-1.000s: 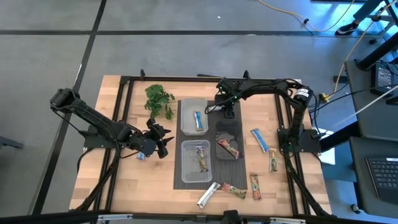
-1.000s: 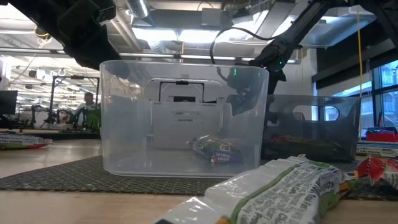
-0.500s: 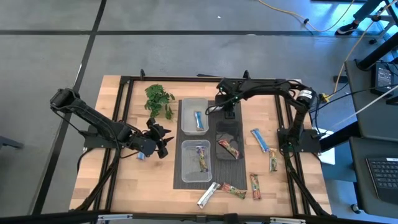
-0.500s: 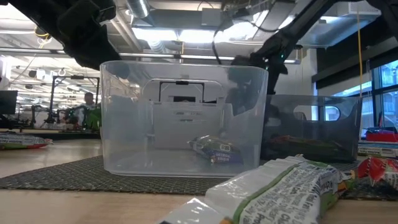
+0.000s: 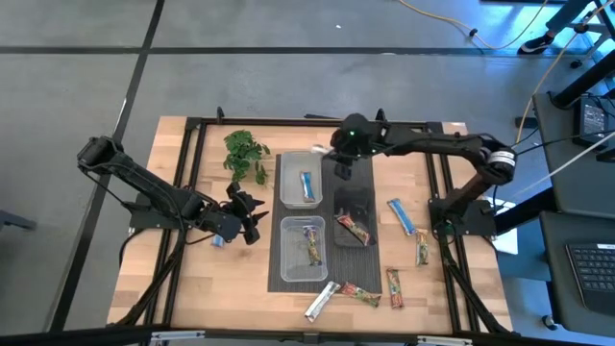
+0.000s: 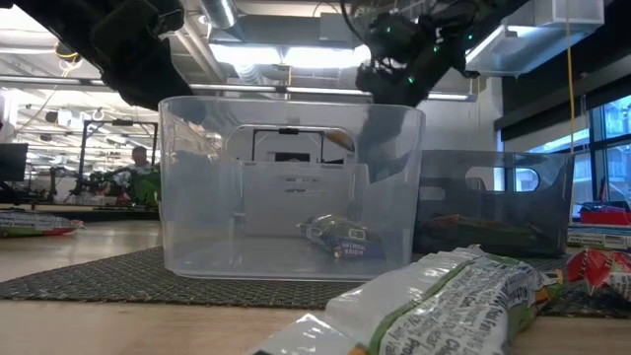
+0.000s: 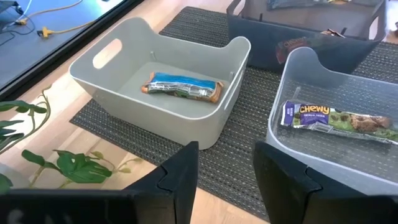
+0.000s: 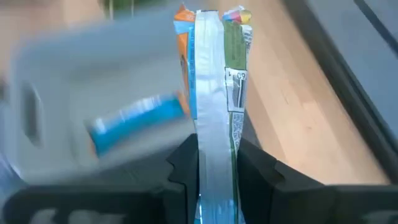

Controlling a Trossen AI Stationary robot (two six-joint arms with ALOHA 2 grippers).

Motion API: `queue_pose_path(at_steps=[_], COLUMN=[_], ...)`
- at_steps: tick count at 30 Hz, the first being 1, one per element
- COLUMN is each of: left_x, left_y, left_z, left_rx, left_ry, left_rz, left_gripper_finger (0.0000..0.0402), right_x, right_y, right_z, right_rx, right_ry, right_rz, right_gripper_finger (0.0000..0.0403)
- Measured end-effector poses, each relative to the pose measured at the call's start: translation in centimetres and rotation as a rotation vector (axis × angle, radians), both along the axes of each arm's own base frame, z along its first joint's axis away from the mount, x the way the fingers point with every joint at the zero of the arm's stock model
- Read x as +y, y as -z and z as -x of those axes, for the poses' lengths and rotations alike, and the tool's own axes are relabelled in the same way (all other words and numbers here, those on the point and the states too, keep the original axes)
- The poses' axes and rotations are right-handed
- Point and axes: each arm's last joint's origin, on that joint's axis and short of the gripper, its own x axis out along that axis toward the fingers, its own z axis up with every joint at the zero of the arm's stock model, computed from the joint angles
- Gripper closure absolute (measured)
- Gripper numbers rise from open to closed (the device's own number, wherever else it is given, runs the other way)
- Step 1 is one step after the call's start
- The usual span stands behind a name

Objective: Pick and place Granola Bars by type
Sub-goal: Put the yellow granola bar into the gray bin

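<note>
Two arms: the right gripper (image 5: 342, 163) is raised near the far tub (image 5: 299, 179); the left gripper (image 5: 248, 215) waits raised at the table's left.
Right claw: clamped on a blue bar (image 8: 213, 93), held edge-on between the fingers.
Left claw: fingers (image 7: 180, 171) stand apart, nothing held.
Far tub: one blue bar (image 7: 184, 88) is already inside.
Near tub (image 5: 305, 249): one "Chewy" bar (image 7: 333, 117) is inside.
Loose bars: several lie on the right and near edge, e.g. (image 5: 402, 216).
Risk: the thin edge-on grip may let the wrapper slip, so that a release short of the rim would drop the bar outside.
</note>
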Motion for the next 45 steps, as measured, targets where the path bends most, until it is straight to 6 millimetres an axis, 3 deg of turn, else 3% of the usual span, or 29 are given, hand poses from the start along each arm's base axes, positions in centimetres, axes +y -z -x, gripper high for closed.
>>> queue_pose_path(at_steps=[6, 17, 25, 40, 45], left_x=[0.0, 0.0, 0.0, 0.0, 0.0], left_y=[0.0, 0.0, 0.0, 0.0, 0.0], left_z=[0.0, 0.0, 0.0, 0.0, 0.0], left_rx=[-0.001, -0.001, -0.003, -0.004, -0.004], left_ry=[0.000, 0.000, 0.000, 0.000, 0.000], left_rz=[0.001, 0.001, 0.002, 0.002, 0.002], left_gripper_finger=[0.0256, 0.0258, 0.0257, 0.0256, 0.0258], right_x=[1.9, 4.1, 4.3, 4.3, 4.3], right_y=[-0.5, 3.0, 4.5, 4.3, 5.1], right_z=[-2.1, -5.1, -5.7, -5.9, -6.2], right_rx=[-0.152, -0.139, -0.115, -0.135, -0.129], right_ry=[0.015, 0.014, 0.028, 0.007, 0.004], right_rz=[-0.042, -0.059, -0.085, -0.060, -0.061], right_gripper_finger=[0.0313, 0.0313, 0.0313, 0.0313, 0.0313])
